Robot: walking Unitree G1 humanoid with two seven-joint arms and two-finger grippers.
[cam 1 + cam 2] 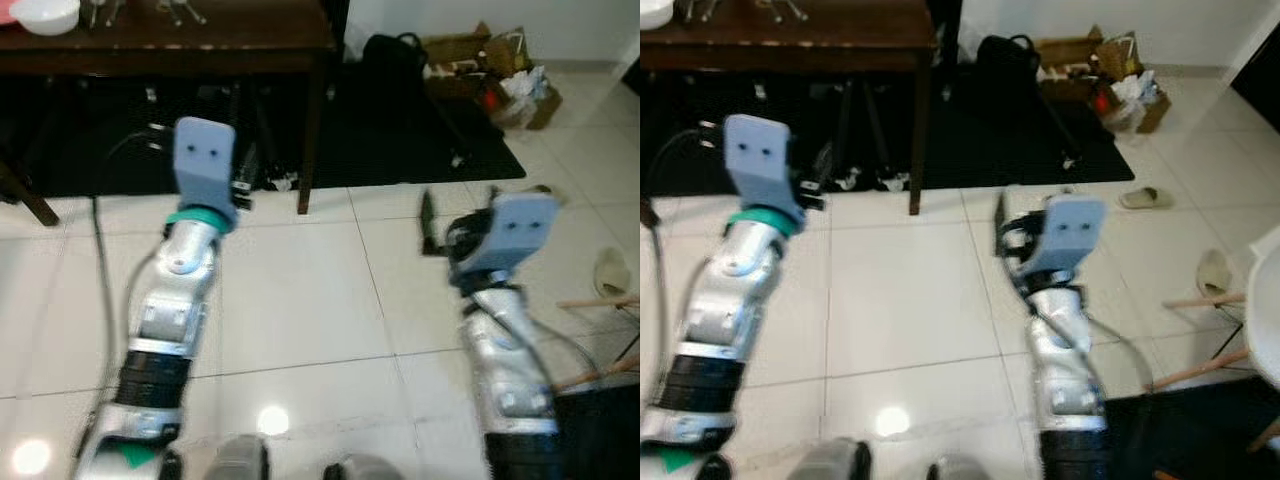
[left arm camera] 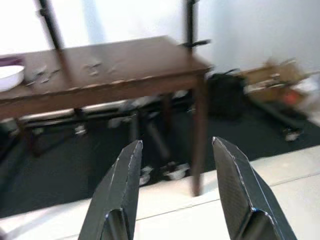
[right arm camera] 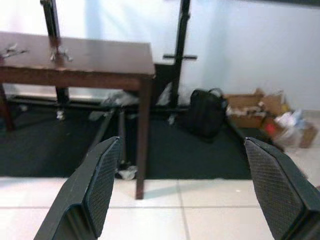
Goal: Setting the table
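The dark wooden bench (image 1: 200,40) lay along the top left of the frame, long axis across it, carrying a white bowl (image 1: 44,15) at the far left and scattered cutlery (image 2: 45,74), too blurred to tell its pointing. Both the left hand (image 2: 175,190) and right hand (image 3: 190,185) were spread open, empty. Best, I judged, to close in squarely before reaching, minding the bench leg (image 1: 310,130).

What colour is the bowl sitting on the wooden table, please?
White. The bowl on the dark brown table shows best in the left eye view.
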